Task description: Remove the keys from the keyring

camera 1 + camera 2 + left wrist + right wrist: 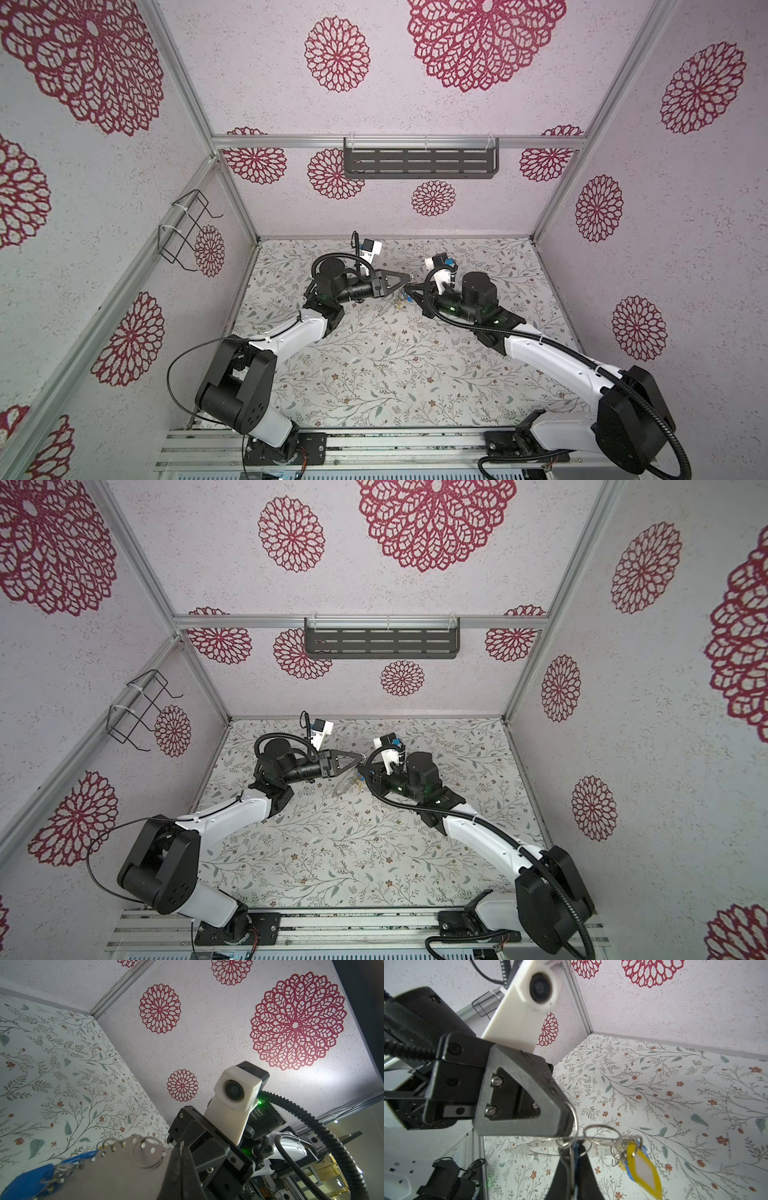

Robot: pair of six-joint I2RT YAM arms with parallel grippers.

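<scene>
The keyring (124,1165) is a thin metal wire ring. It is held above the surface (374,374), mid-scene, between the two arms. The left claw (568,1126) is closed on it. The right claw (574,1155) is closed at the keys (643,1169) hanging from it; the exact pinch point is hidden. One yellow tag with a white panel and one blue tag behind it are counted. Any further tags are too blurred to count.

Grey shelf (419,173), blk wire rack (183,230)
</scene>
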